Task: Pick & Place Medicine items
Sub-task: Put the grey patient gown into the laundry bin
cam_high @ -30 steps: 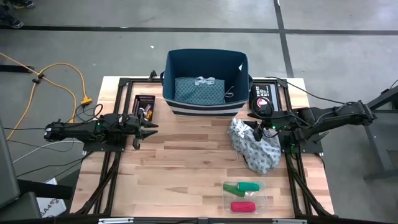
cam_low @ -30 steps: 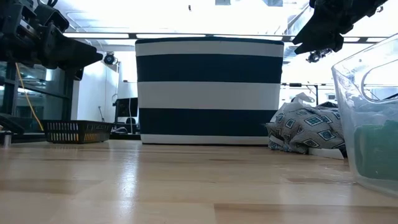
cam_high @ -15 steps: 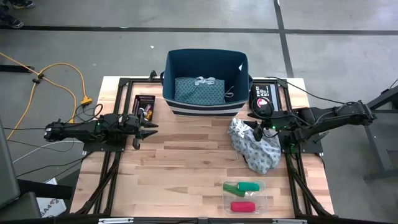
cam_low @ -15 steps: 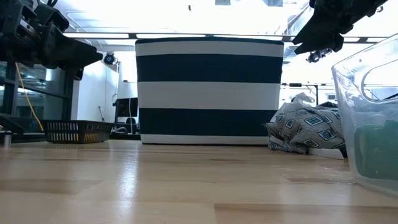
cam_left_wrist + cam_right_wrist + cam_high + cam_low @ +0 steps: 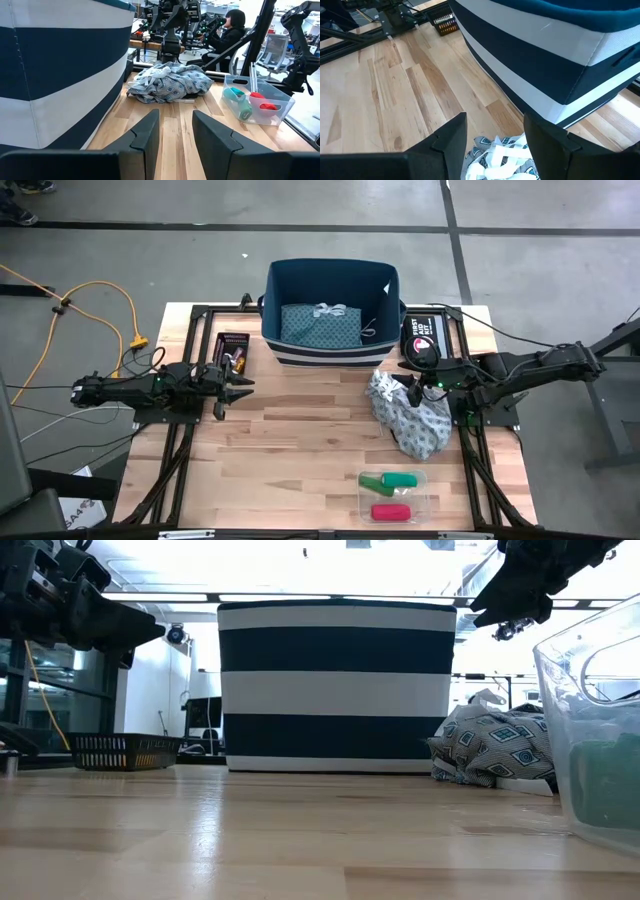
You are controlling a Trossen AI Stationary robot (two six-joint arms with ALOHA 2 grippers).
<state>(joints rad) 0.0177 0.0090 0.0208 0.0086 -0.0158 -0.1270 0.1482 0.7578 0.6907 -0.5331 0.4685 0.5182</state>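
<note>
The medicine items lie in a clear plastic tray [image 5: 393, 495] near the table's near edge: green tubes [image 5: 392, 480] and a red-pink tube [image 5: 390, 512]. The left wrist view shows the tray [image 5: 280, 107] with the green tube [image 5: 237, 97] and the red one [image 5: 265, 104]. The orange vial and clear sticks cannot be made out. My left gripper [image 5: 240, 388] hangs open over the table's left side. My right gripper [image 5: 412, 392] is open and held high [image 5: 510, 615] above the grey patterned cloth [image 5: 410, 418], clear of it.
A navy-and-white striped basket [image 5: 332, 315] stands at the far middle with a teal cloth [image 5: 320, 325] inside. A black first aid pouch [image 5: 421, 338] lies at the far right, and a small black mesh basket [image 5: 231, 350] at the far left. A person [image 5: 230, 30] sits beyond the table.
</note>
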